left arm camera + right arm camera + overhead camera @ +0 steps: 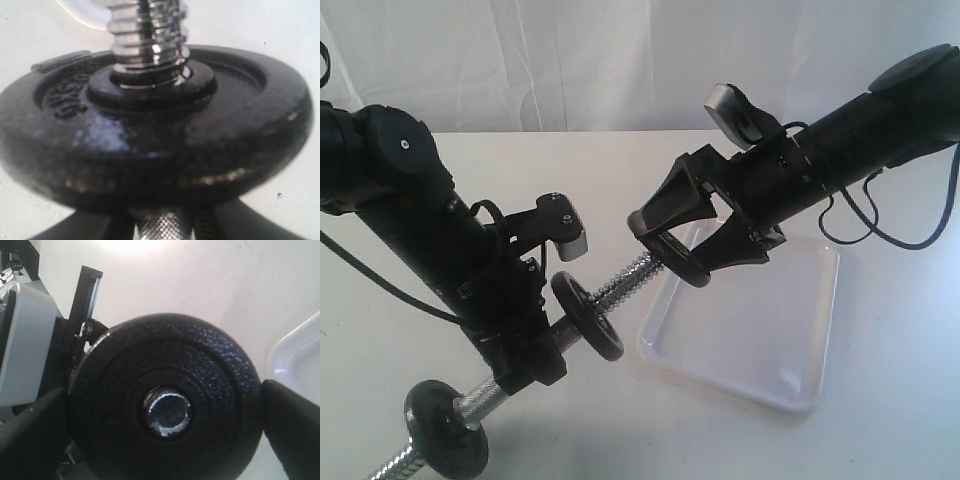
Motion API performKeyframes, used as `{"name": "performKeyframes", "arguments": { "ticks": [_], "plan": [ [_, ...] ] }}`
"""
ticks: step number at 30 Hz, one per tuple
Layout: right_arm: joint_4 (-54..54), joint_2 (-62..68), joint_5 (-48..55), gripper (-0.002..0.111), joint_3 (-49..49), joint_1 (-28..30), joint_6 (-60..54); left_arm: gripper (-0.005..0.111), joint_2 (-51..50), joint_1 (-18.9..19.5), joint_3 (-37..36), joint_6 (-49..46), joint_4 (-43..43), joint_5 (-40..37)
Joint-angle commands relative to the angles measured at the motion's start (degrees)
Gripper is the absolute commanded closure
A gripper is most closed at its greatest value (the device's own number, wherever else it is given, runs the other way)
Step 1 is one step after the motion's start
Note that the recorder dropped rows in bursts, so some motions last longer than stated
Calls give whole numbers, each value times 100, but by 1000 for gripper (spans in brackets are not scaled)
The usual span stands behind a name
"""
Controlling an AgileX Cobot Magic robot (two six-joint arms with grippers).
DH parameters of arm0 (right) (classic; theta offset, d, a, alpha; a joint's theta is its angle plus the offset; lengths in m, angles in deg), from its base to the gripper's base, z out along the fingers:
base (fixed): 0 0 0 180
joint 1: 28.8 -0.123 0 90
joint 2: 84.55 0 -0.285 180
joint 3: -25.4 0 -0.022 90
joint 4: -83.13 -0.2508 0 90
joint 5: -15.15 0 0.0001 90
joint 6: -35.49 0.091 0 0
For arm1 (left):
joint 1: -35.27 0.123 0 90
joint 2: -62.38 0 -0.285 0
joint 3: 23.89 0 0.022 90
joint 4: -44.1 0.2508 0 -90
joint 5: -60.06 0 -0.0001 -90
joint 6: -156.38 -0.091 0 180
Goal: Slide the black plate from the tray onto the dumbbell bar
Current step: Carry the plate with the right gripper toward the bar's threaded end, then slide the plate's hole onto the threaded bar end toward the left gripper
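Right tool [667,250] clenched on black plate [200,375], hole over dumbbell bar [620,283] tip, left tool [535,362] clamping bar

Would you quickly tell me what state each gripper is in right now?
Left gripper: closed on the dumbbell bar.
Right gripper: closed on the black plate.
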Motion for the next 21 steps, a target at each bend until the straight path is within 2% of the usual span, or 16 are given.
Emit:
{"name": "performKeyframes", "arguments": {
  "ticks": [1,21],
  "plan": [
    [-568,-44,-78,108,11,11,-105,107,317,-53,135,-238,-975,-182],
    [-1137,-44,-78,108,-226,-2,-449,107,317,-53,135,-103,-1483,-56]
  ]
}}
